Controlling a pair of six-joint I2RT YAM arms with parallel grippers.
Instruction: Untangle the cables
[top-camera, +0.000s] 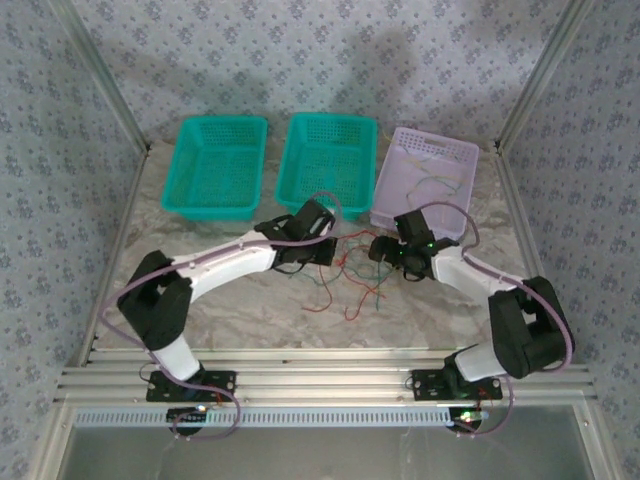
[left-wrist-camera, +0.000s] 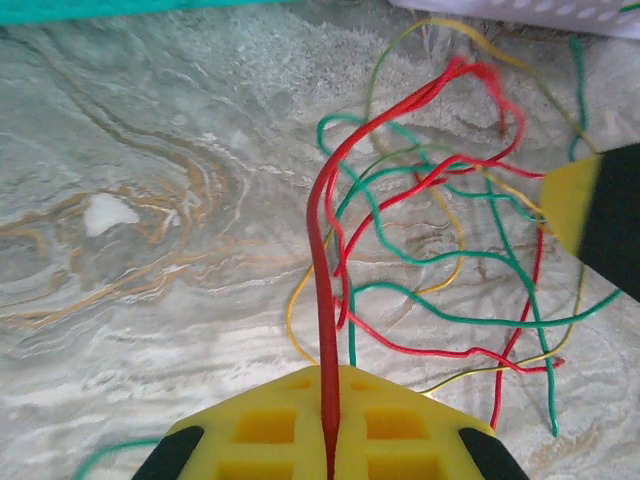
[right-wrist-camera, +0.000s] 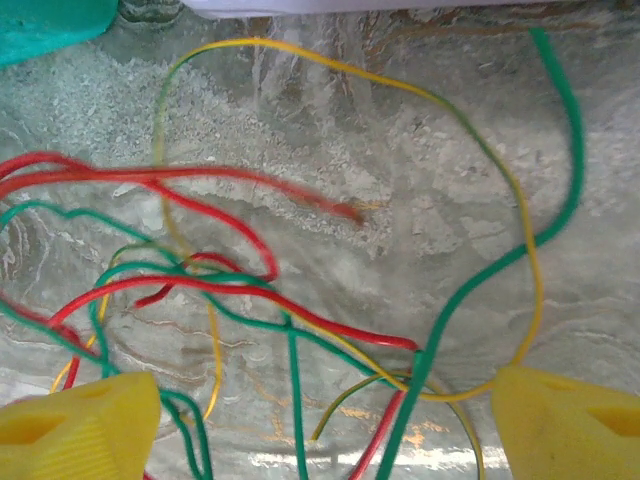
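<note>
**Marbled table (top-camera: 230, 310): status of cables and grippers**

Marbled stone forms the work surface, and patterned wall panels are fitted around it. Three baskets are set in a row at the far edge. The lilac basket (top-camera: 440, 140) is taken as the reference; a middle teal basket (top-camera: 325, 165) is placed just to its left and an outer teal basket (top-camera: 215, 165) further left.

The cables (top-camera: 350, 285) are found as a loose tangle of red, green and yellow strands on the table, in front of the lilac basket's near-left corner. A few more strands are seen lying inside the lilac basket.

The left gripper (top-camera: 325, 250) is positioned in front of and to the left of the lilac basket, at the tangle's left side. Its pads (left-wrist-camera: 250, 435) are pressed together, and a red cable (left-wrist-camera: 322, 300) is clamped between them.

The right gripper (top-camera: 385, 248) is positioned directly in front of the lilac basket. Its pads (right-wrist-camera: 80, 425) are spread wide above crossing strands, and nothing is clamped between them.
</note>
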